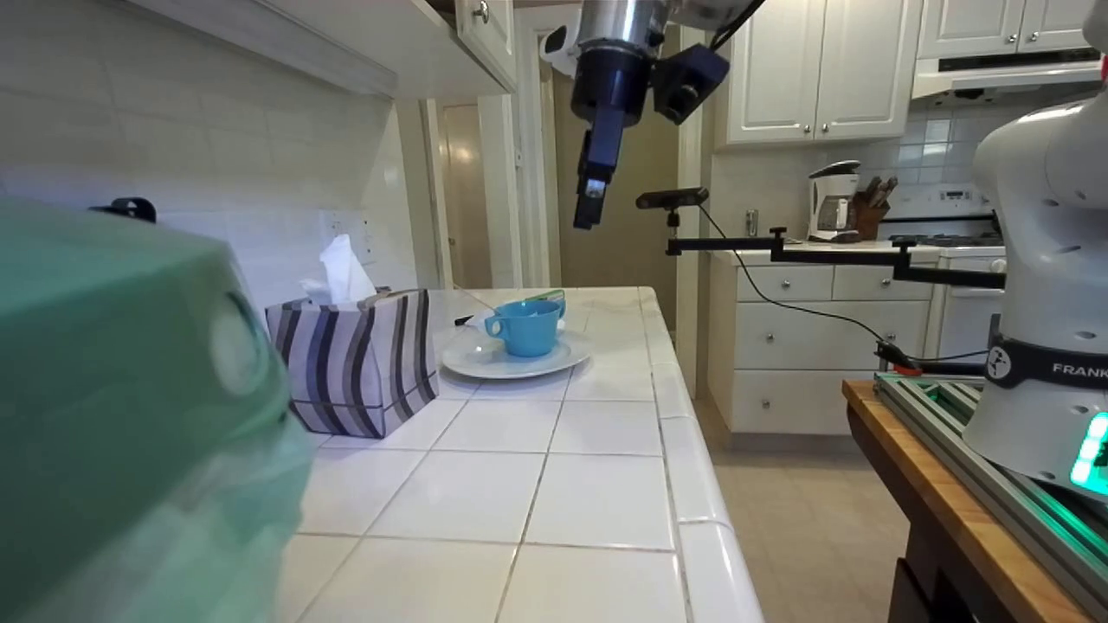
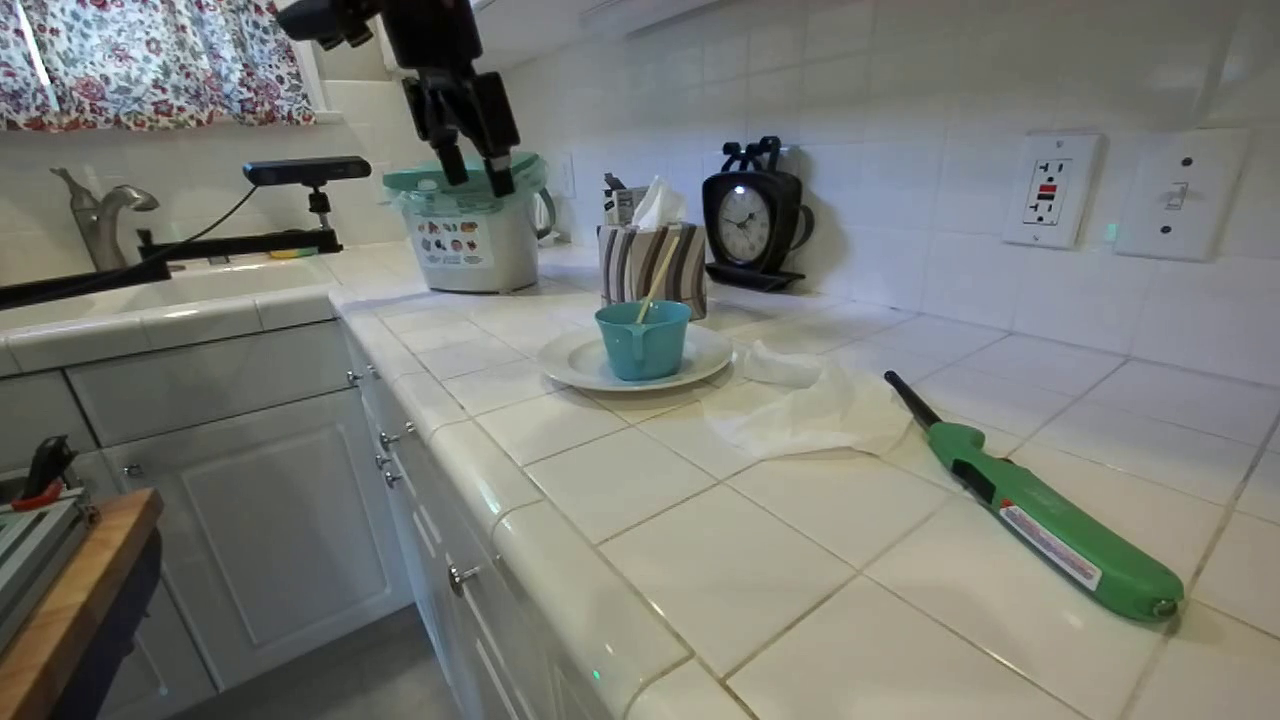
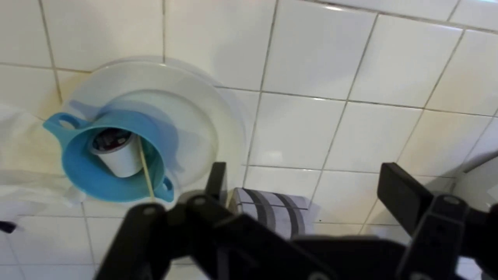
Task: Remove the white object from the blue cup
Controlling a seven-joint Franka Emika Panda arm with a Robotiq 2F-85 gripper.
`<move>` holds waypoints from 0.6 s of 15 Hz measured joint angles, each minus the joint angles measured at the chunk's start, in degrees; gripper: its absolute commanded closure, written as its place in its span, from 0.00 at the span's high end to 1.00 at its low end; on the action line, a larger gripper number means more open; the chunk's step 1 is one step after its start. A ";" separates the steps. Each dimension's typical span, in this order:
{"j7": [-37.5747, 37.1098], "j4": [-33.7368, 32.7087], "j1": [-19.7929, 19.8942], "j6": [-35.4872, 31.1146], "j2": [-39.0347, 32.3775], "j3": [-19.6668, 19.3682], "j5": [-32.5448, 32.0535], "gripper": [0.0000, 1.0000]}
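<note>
Well above the counter (image 2: 720,560), the jaws stand wide apart. The white object (image 3: 120,156) lies tilted inside the blue cup (image 2: 643,350), beside a thin stick (image 3: 145,167). The cup rests on a white plate (image 3: 194,120) between the counter's front and back edges; a striped tissue box (image 1: 351,372) stands nearer the back edge.

White object (image 3: 121,160) with unreadable top, arm (image 1: 625,24) cut off
</note>
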State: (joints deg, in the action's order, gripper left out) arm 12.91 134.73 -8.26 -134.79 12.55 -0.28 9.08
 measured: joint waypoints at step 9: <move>1.23 -5.06 5.53 -3.03 -9.20 -0.81 -8.76 1.00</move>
State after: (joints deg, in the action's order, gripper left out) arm 14.14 129.67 -2.73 -137.82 3.35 -1.09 0.32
